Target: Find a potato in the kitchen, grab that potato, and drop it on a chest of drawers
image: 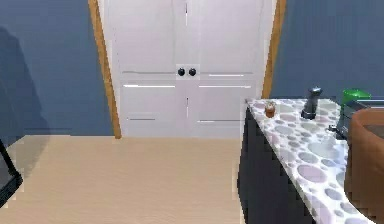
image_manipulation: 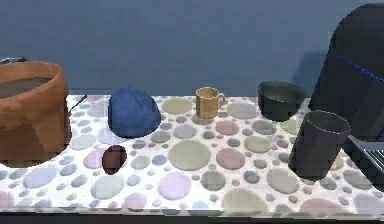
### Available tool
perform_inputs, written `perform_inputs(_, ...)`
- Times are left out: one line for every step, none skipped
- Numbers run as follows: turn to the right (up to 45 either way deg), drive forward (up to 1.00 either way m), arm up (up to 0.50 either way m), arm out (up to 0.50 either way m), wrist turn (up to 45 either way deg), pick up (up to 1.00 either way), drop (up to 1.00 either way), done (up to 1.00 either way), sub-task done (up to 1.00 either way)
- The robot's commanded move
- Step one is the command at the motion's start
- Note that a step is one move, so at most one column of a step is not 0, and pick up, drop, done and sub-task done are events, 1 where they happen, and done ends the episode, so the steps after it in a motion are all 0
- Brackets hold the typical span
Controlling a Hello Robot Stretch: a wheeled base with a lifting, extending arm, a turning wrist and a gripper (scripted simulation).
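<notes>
Spotted surface (image_manipulation: 190, 155) holds 1 small dark oval, likely the potato (image_manipulation: 114, 158), near the front edge by the brown pot (image_manipulation: 30, 110) and blue lump (image_manipulation: 133, 110); it looks firm and light and may roll, so grab its middle; the end effector's state I cannot tell.

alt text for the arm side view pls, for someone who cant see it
A spotted countertop holds a small dark reddish oval near the front, beside a big brown pot at the left and a blue rounded lump. To the right stand a tan mug, a dark bowl, a dark cup and a large dark object.
</notes>
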Motion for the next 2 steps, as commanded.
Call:
perform_inputs(-18.0,0.0,0.0,0.0,0.0,0.0,0.0,0.0,0.0)
perform_inputs(0.0,0.0,0.5,0.0,0.0,0.0,0.0,0.0,0.0)
